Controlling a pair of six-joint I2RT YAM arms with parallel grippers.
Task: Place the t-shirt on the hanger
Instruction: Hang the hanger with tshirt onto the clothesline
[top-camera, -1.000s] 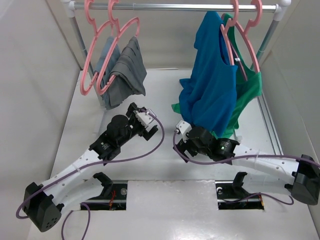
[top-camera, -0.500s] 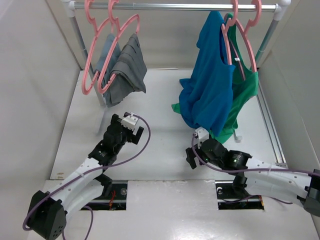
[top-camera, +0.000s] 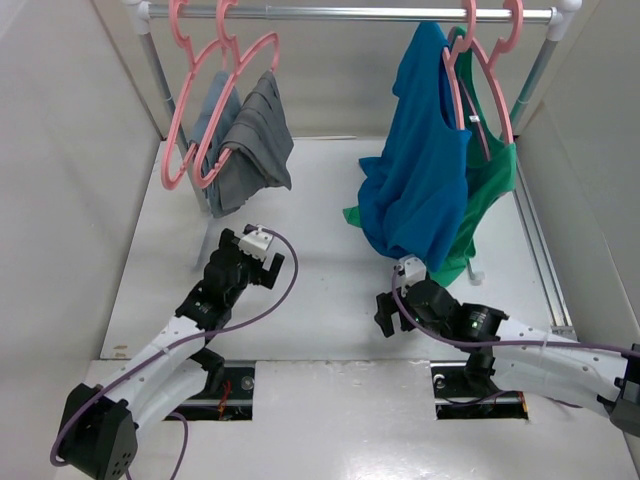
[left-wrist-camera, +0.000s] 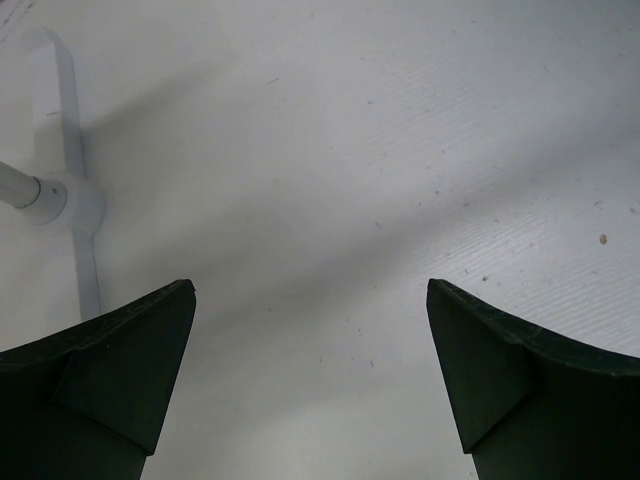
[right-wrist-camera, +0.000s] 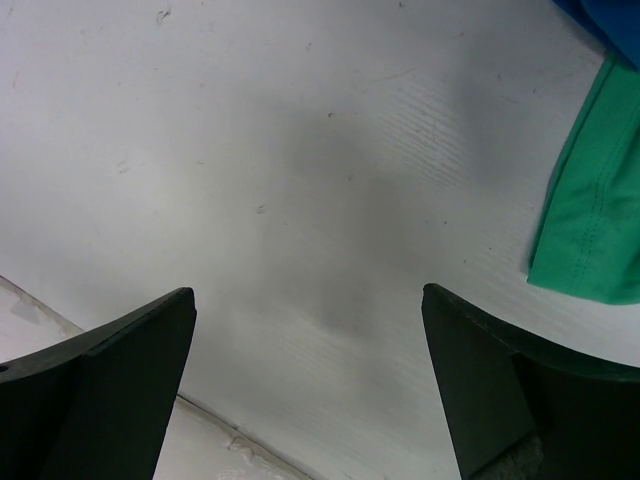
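The bright blue t-shirt (top-camera: 420, 170) hangs draped on a pink hanger (top-camera: 452, 88) at the right end of the rail, its lower part bunched and reaching down to the table. A corner of the t-shirt (right-wrist-camera: 612, 18) shows at the top right of the right wrist view. My right gripper (top-camera: 392, 308) (right-wrist-camera: 308, 290) hovers low over the table just in front of the shirt's hem, open and holding nothing. My left gripper (top-camera: 243, 258) (left-wrist-camera: 310, 285) is over the bare table at the left, open too, with only the white surface between its fingers.
A green top (top-camera: 492, 180) (right-wrist-camera: 590, 220) hangs on another pink hanger behind the blue one. Grey garments (top-camera: 245, 150) hang on pink hangers at the rail's left end. The rack's white foot (left-wrist-camera: 70, 215) lies left of my left gripper. A seam (right-wrist-camera: 215, 425) runs along the table's near edge.
Both arms have drawn back toward the near edge. The right gripper moved away from the shirt's lower hem, and the left gripper pulled back and left. Both stayed open.
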